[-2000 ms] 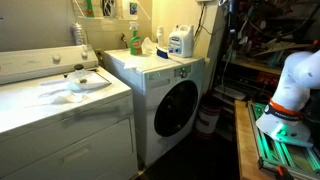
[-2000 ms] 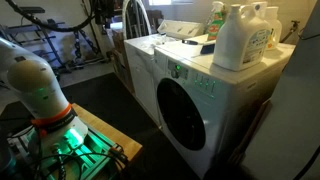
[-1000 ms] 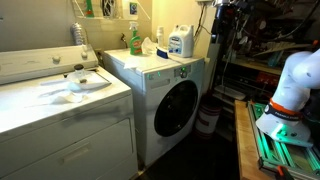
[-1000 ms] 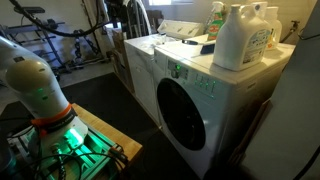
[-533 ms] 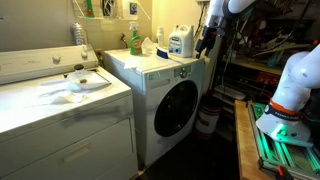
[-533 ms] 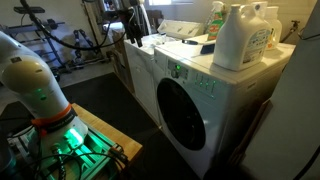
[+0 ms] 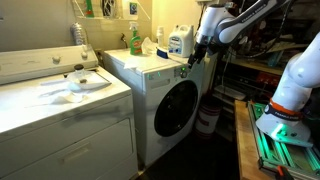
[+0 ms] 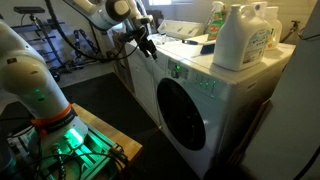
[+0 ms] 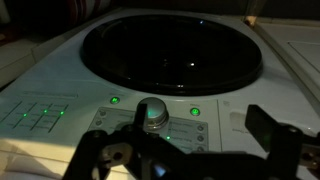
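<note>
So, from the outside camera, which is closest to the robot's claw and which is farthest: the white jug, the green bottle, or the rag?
From the gripper in an exterior view:
1. White detergent jug, close by on the washer top.
2. Green bottle, farther along that top.
3. White rag, on the neighbouring machine lid.

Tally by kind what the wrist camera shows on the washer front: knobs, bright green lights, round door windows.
Knob: 1
Bright green lights: 2, one on each side of the knob
Round door window: 1
Total: 4
</note>
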Controlling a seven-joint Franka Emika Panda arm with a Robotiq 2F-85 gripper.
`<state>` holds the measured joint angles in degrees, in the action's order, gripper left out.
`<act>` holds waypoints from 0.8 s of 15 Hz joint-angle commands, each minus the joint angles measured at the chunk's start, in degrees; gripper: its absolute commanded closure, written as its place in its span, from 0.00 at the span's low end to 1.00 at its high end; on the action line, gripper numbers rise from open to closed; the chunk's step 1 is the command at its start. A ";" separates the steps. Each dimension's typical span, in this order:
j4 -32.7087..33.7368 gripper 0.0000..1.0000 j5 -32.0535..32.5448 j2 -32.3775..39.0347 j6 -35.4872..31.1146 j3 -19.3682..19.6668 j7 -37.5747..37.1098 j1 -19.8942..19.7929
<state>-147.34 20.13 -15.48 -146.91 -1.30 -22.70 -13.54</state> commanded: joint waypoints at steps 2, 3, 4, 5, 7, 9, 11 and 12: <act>0.45 0.00 0.56 1.26 -0.41 0.64 -0.36 0.24; 0.59 0.00 0.53 1.21 -0.41 0.62 -0.35 0.30; 0.61 0.00 0.51 1.01 -0.41 0.54 -0.34 0.36; 0.61 0.00 0.50 0.81 -0.40 0.48 -0.33 0.41; 2.11 0.00 3.06 3.19 -1.16 -0.28 -3.63 -0.92; 3.17 0.00 6.41 4.89 -1.02 -0.84 -7.92 -2.16; 4.34 0.27 9.94 6.89 -0.49 -0.64 -11.42 -2.49; 4.80 0.34 11.56 7.80 -0.45 -0.44 -13.16 -2.41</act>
<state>-144.47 26.69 -11.13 -147.51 -1.38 -30.30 -14.94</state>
